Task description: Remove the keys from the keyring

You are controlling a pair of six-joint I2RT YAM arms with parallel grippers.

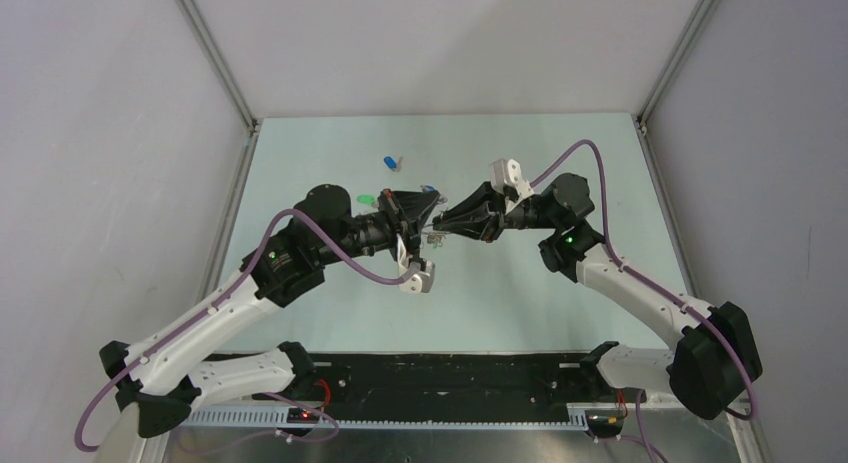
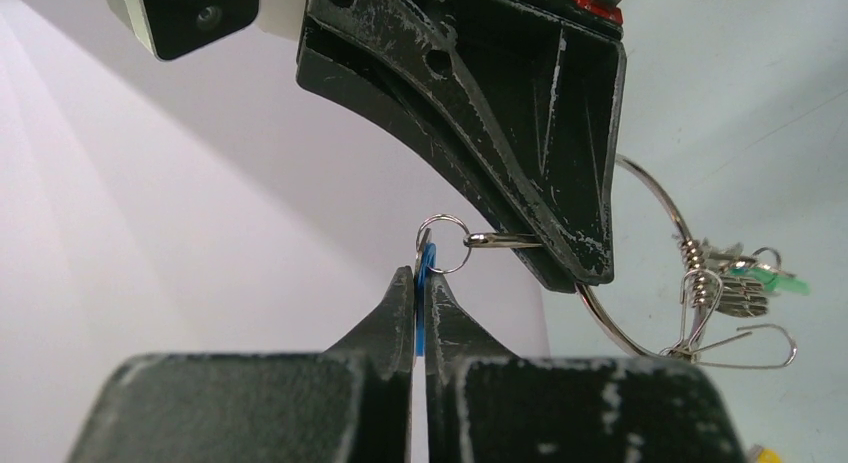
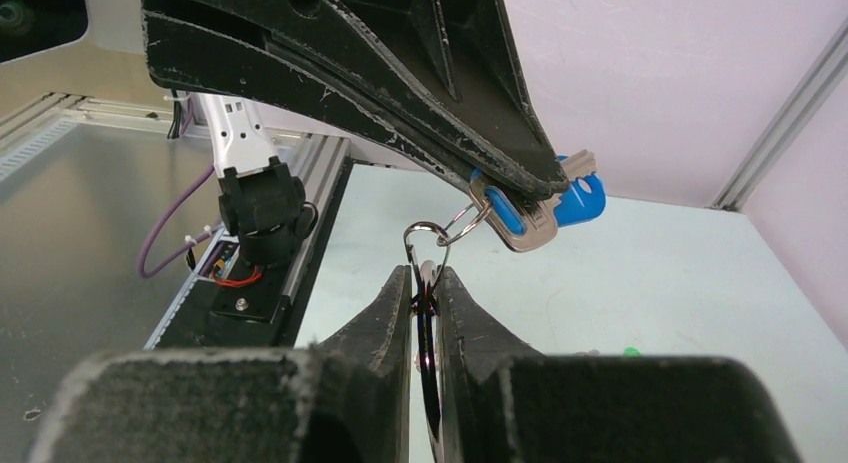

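Note:
My left gripper (image 2: 420,274) is shut on a blue-capped key (image 2: 424,283), which hangs on a small split ring (image 2: 441,243). My right gripper (image 3: 425,275) is shut on the large silver keyring (image 3: 428,333), seen edge-on between its fingers. In the left wrist view the keyring (image 2: 676,215) curves behind the right gripper's fingers (image 2: 520,113). Several keys, one green-capped (image 2: 752,283), and wire clips hang on it. The blue-capped key also shows in the right wrist view (image 3: 560,201). From above, both grippers meet tip to tip over mid-table, left (image 1: 428,221) and right (image 1: 447,224).
A loose blue-capped key (image 1: 391,163) lies on the table behind the grippers. A loose green-capped key (image 1: 366,198) lies beside the left wrist. The enclosure walls and frame posts (image 1: 215,58) stand at both sides. The black base rail (image 1: 450,378) runs along the near edge.

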